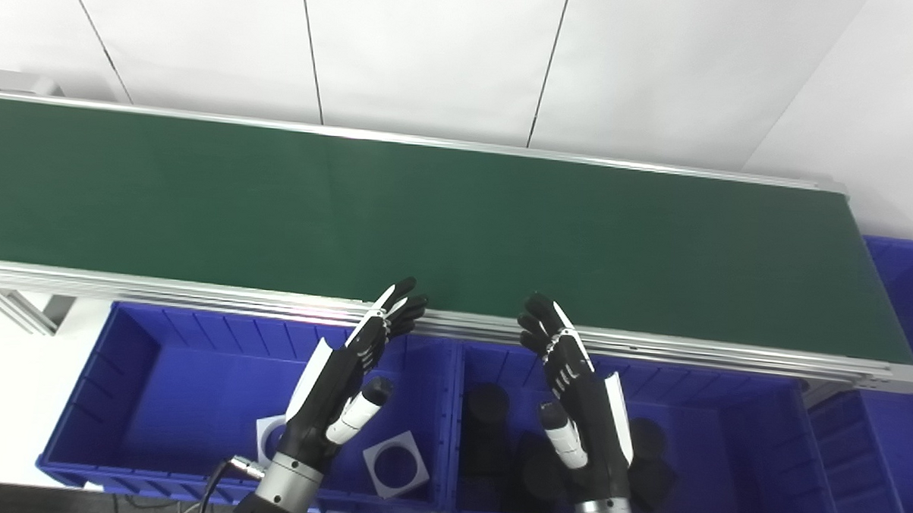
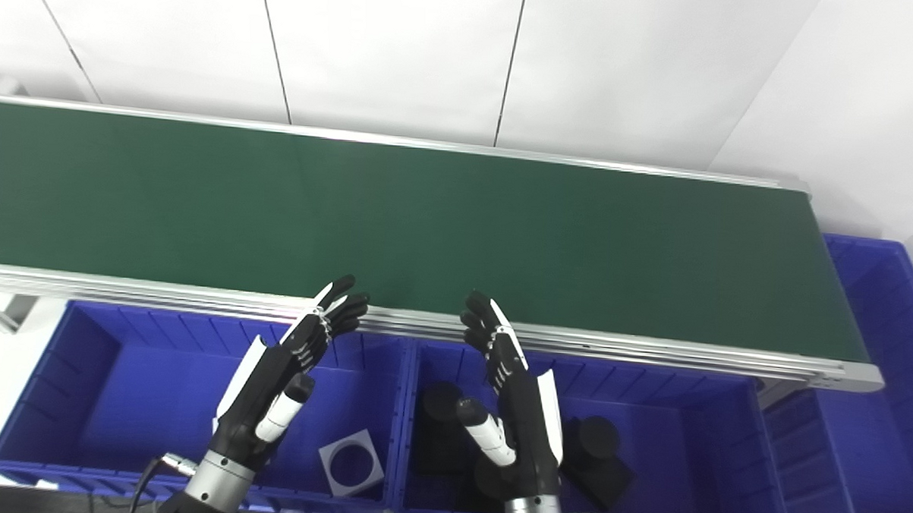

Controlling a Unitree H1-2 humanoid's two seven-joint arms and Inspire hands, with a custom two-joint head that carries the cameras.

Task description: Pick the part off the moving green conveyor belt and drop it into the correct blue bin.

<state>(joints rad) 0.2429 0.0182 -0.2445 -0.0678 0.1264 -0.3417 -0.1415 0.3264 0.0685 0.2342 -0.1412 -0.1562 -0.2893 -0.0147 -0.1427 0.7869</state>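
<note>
The green conveyor belt runs across the view and carries no part in sight. My left hand is open, palm inward, raised over the left blue bin with fingertips at the belt's near rail. My right hand is open as well, held over the middle blue bin, fingertips near the same rail. Neither hand holds anything. White square parts with round holes lie in the left bin. Black cylindrical parts lie in the middle bin.
A third blue bin stands past the belt's right end. The belt's aluminium rail runs between the bins and the belt. A white wall stands behind. Cables hang at both wrists.
</note>
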